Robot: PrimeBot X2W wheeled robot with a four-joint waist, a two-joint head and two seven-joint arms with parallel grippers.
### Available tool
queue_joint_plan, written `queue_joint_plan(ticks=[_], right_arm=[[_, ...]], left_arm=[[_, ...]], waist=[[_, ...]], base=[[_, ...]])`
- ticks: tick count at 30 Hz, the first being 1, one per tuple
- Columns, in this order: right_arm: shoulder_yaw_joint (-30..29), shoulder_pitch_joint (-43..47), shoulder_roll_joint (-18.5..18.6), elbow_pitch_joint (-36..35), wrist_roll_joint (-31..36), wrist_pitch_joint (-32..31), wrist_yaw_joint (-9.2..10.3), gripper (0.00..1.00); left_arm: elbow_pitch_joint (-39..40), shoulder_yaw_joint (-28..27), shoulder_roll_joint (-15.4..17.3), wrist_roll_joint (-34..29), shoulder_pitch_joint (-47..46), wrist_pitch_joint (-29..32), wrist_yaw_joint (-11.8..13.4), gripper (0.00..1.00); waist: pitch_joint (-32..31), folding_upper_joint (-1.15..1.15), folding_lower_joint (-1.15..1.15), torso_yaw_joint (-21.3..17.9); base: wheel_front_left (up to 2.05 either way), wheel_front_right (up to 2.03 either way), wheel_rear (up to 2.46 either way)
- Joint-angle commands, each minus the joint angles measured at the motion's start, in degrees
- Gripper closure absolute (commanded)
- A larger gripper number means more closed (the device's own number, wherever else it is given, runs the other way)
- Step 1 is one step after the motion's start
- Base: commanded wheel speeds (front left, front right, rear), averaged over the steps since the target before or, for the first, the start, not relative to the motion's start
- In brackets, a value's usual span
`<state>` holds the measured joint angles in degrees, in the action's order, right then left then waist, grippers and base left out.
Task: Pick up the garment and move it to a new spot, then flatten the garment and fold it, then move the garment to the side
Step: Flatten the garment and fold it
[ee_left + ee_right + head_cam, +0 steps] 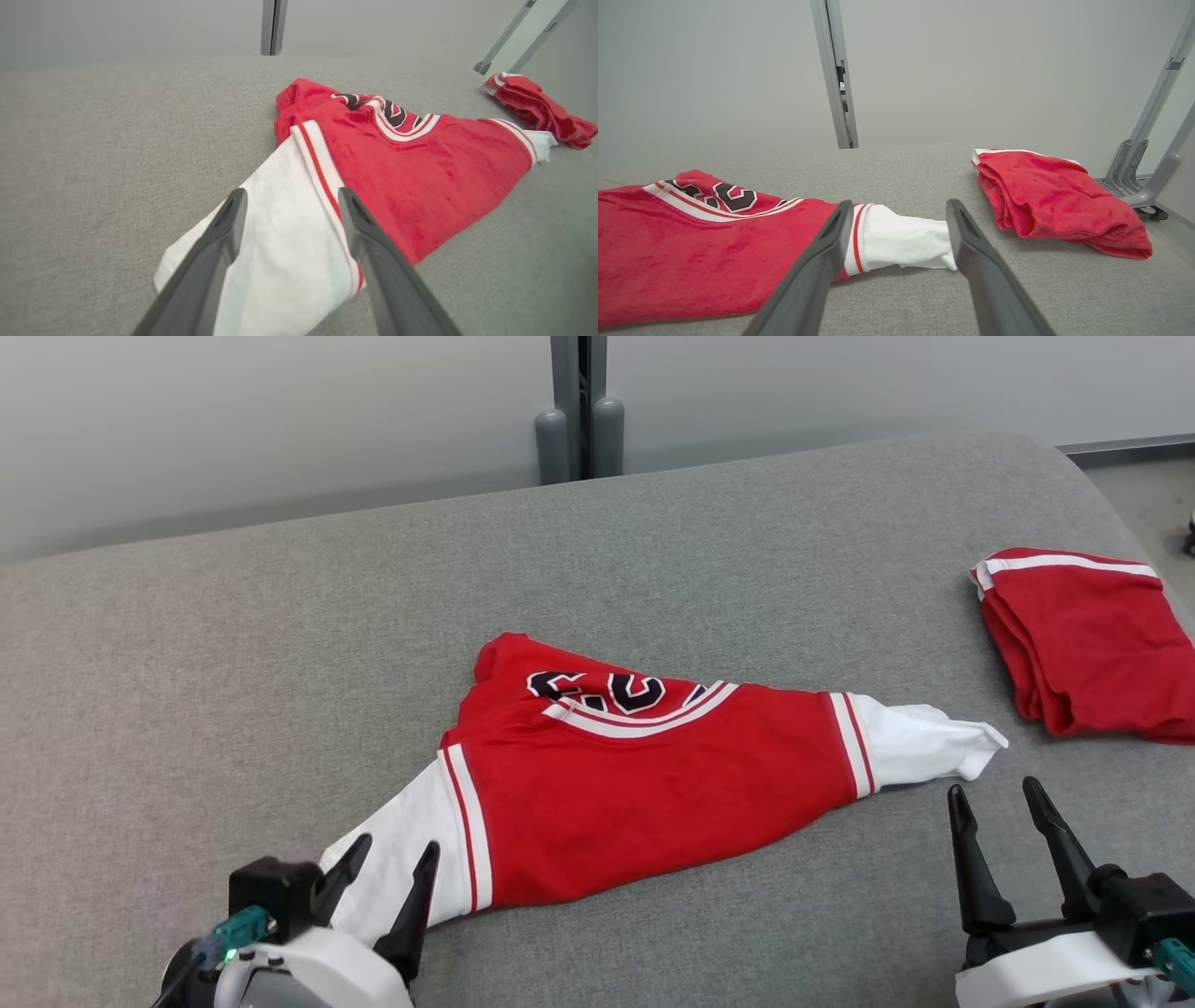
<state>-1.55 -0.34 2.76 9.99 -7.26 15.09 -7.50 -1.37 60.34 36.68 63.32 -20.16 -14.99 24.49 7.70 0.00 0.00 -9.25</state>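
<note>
Garment (pixel 644 793) lies spread across the middle of the grey bench (pixel 233 663) in the head view. We see a red jersey with dark lettering near its collar and white striped trim. One white sleeve (pixel 420 803) reaches toward the lower left of the frame. The other white sleeve (pixel 920 742) points toward the right.

Our left end effector (pixel 398 845) sits at the lower left of the head view. In the left wrist view that end effector (pixel 291 191) has its two dark fingers spread wide, with the white sleeve lying flat in the gap between them. It is released and grips nothing. The fingertips do not touch the cloth.

Our right end effector (pixel 992 787) stands at the lower right, fingers apart and empty, just below the tip of the other sleeve and clear of it. In the right wrist view its spread fingers (pixel 900 203) frame that sleeve.

A second red garment (pixel 1088 644), folded, rests at the right edge of the frame, apart from the jersey.
</note>
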Motion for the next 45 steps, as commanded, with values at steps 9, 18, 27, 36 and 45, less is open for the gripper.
queue_joint_plan(ticks=[9, 18, 27, 36, 45], right_arm=[[-0.24, -0.25, 0.29, -0.17, 0.91, 0.10, 0.01, 0.00], [0.25, -0.37, 0.29, -0.01, 1.21, 0.10, 0.00, 0.00], [-0.07, 0.29, 0.29, 0.25, 1.11, 0.10, 0.01, 0.00], [-0.52, 1.89, 0.29, 0.43, 1.22, 0.10, 0.01, 0.00], [0.33, 2.00, 0.32, 0.88, 0.90, 0.10, 0.01, 0.00]], left_arm=[[-1.73, 3.01, 2.13, 2.33, 3.49, 4.20, -2.82, 0.00], [-9.15, 5.13, 0.50, 0.90, 1.67, 6.07, -4.67, 0.00], [-11.22, 5.71, -1.78, 1.66, 0.41, 6.12, -8.96, 1.00], [8.06, -0.64, 0.78, 10.42, 2.63, 4.76, -13.53, 1.00], [26.95, -18.59, 5.28, 18.29, 2.68, 0.26, -12.96, 1.00]], waist=[[0.42, 0.00, 0.00, 0.98], [0.82, 0.00, 0.00, 0.26], [0.62, 0.00, 0.00, 0.11], [-1.05, 0.00, 0.00, 2.46], [-3.13, 0.00, 0.00, 4.96]], base=[[0.00, 0.00, 0.00], [0.00, 0.00, 0.00], [0.00, 0.00, 0.00], [0.00, 0.00, 0.00], [0.00, 0.00, 0.00]])
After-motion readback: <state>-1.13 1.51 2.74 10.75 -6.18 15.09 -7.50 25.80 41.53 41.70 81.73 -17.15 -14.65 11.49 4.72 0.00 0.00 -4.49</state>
